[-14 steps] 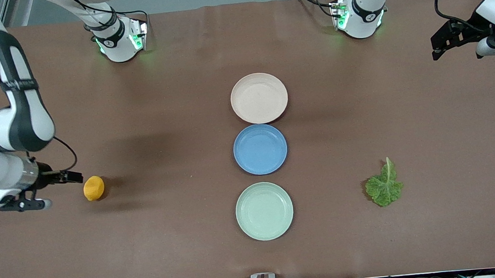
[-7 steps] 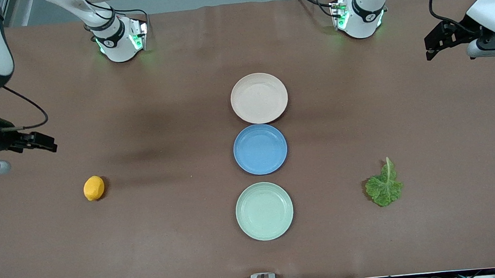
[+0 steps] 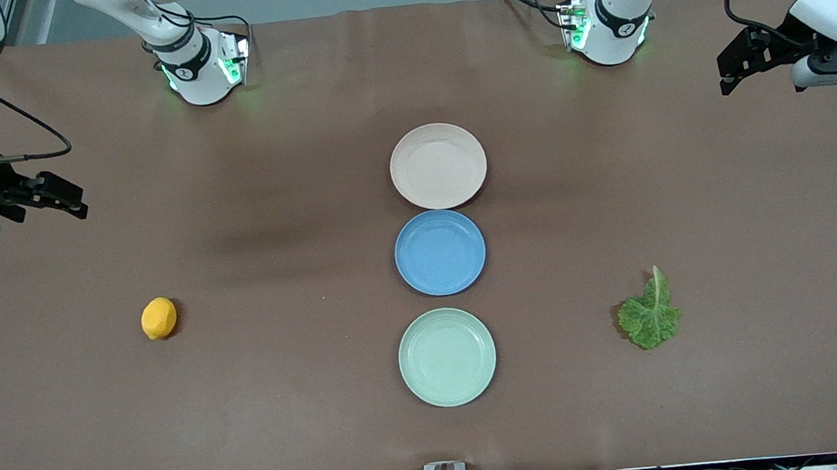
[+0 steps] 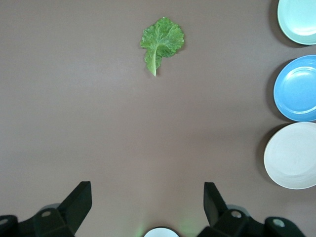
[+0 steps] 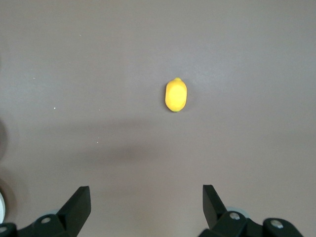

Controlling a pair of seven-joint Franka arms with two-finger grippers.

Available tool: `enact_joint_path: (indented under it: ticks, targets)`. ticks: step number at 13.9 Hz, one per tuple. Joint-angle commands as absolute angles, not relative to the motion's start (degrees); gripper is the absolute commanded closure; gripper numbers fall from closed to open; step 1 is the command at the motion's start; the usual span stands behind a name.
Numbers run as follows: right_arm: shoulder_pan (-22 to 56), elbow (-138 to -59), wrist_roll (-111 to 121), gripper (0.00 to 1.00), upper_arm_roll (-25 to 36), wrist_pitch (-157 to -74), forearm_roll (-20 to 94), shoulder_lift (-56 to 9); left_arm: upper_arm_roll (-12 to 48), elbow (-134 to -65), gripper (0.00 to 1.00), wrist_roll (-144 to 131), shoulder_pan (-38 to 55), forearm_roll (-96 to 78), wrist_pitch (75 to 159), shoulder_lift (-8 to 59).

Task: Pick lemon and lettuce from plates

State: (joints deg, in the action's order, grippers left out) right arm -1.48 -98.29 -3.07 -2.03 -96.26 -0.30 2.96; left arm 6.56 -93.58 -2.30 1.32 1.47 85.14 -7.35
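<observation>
All three plates stand bare, the lemon (image 3: 159,318) lying on the table at the right arm's end, about five o'clock from the empty, spread right gripper (image 3: 68,200), and the lettuce (image 3: 650,315), stem toward twelve, about seven o'clock from the equally spread, empty left gripper (image 3: 729,75).

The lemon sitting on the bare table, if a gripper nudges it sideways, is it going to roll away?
Probably. The lemon is a rounded oval lying free on the flat table, so a sideways push likely rolls it unevenly. Its matte skin suggests reasonable grip for fingers.
</observation>
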Motion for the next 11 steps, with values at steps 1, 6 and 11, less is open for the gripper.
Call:
enact_joint_path:
  ticks: [1, 6, 11]
  targets:
    - [-1.58, -93.28, -3.87, 0.0, -1.76, -93.7, 0.18, 3.61, 6.86, -93.78, 0.0, -2.02, 0.79, 0.62, 84.64, -8.09]
    - [-2.63, -89.47, -3.87, 0.0, -1.49, -92.56, 0.26, 3.6, 6.68, -93.43, 0.0, -1.67, 0.88, 0.44, 84.29, -8.09]
    - [-2.64, -89.38, -3.87, 0.0, -1.49, -91.93, 0.26, 3.6, 6.86, -91.85, 0.0, -1.67, 1.14, 0.35, 84.37, -6.86]
